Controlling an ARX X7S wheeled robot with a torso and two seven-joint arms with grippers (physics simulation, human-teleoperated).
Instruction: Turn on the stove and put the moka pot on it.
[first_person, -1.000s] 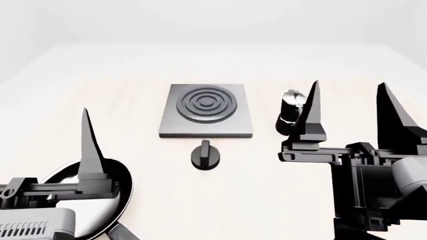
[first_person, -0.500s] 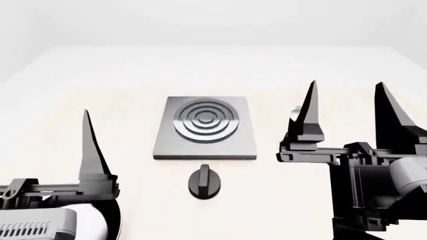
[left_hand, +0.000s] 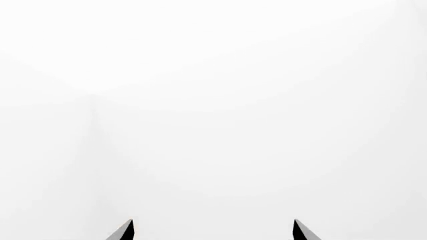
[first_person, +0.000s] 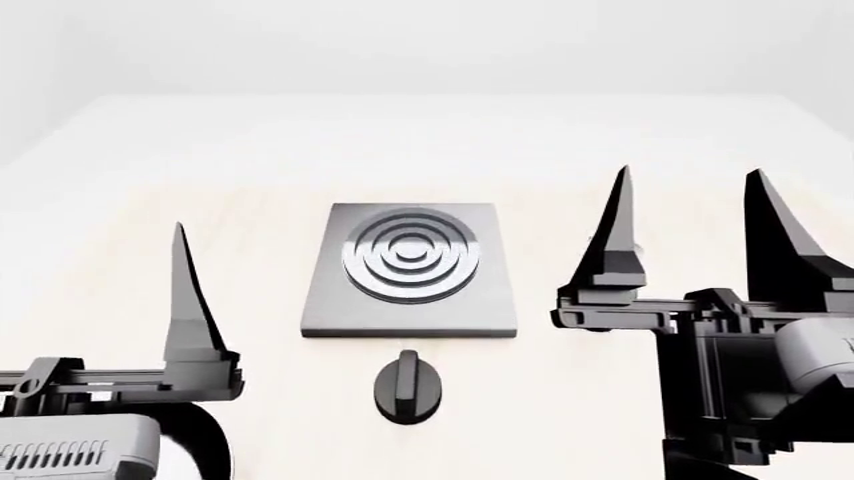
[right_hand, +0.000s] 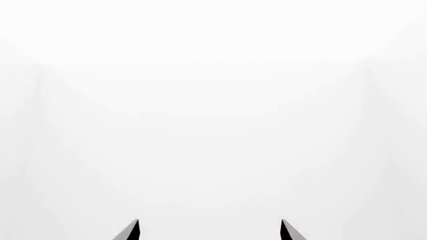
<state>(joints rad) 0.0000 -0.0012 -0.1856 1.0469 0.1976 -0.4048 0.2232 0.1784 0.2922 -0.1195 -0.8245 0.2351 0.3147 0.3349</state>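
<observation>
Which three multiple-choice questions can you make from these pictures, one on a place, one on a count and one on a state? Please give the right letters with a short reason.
1. Where is the knob relative to the stove in the head view?
A. on the side nearer the robot
B. on the far side
C. on top of the rings

2. How many raised rings does the stove show around its centre disc?
A. one
B. three
C. six

3. What state is the right gripper in?
A. shut on the knob
B. shut and empty
C. open and empty

Answers:
1 A, the knob lies below the slab's near edge, apart from it.
2 B, three concentric rings are visible.
3 C, its two fingers stand wide apart with nothing between them.
</observation>
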